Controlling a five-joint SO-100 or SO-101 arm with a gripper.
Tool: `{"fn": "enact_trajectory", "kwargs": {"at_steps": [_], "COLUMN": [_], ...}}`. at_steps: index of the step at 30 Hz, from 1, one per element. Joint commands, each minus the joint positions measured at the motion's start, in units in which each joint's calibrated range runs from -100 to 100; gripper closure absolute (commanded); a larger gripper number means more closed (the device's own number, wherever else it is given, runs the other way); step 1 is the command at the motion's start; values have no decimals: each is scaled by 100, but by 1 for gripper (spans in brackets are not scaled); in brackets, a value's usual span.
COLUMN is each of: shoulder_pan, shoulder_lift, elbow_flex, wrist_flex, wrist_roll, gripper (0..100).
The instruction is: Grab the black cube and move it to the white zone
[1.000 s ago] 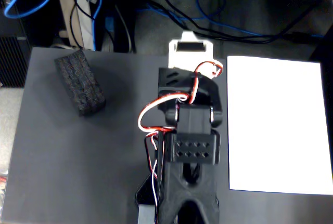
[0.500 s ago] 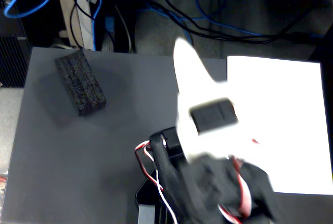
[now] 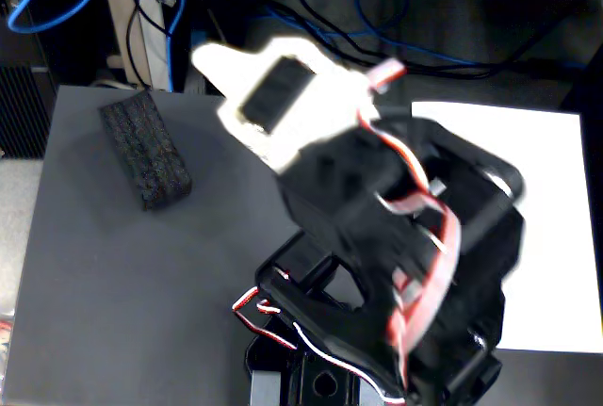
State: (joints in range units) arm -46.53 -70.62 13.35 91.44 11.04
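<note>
One fixed view only. Black cube (image 3: 146, 150) lies on the grey surface (image 3: 113, 284), upper left of frame, long axis running from upper left to lower right. The pincer (image 3: 212, 65) (white, motion-blurred) sits just right of it, apart; opening cannot be told. White zone (image 3: 556, 236) is at the right edge, well apart.

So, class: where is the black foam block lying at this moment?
In the fixed view the black cube lies on the grey mat at upper left, left of the gripper and apart from it, far from the white zone.
</note>
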Motion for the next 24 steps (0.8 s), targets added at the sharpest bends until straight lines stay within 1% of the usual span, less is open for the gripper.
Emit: {"fn": "enact_trajectory", "kwargs": {"at_steps": [1,3,6,9,14,16,17,18,20,21,23,24], "shoulder_pan": [-27,-34,-34,-34,-27,24,39,39,47,47,76,275], "shoulder_lift": [1312,2169,2807,2925,2933,2942,2984,3194,3983,4387,4891,5033], "elbow_flex": [-292,-301,-301,-310,-265,-256,-210,-219,-301,-392,-1063,-1443], "wrist_flex": [-36,-53,-53,15,93,427,427,427,358,358,436,504], "wrist_roll": [771,1175,1924,2610,3469,3888,3998,4040,4040,4014,3993,3930], "gripper": [98,98,98,98,98,98,98,95,82,77,72,70]}}
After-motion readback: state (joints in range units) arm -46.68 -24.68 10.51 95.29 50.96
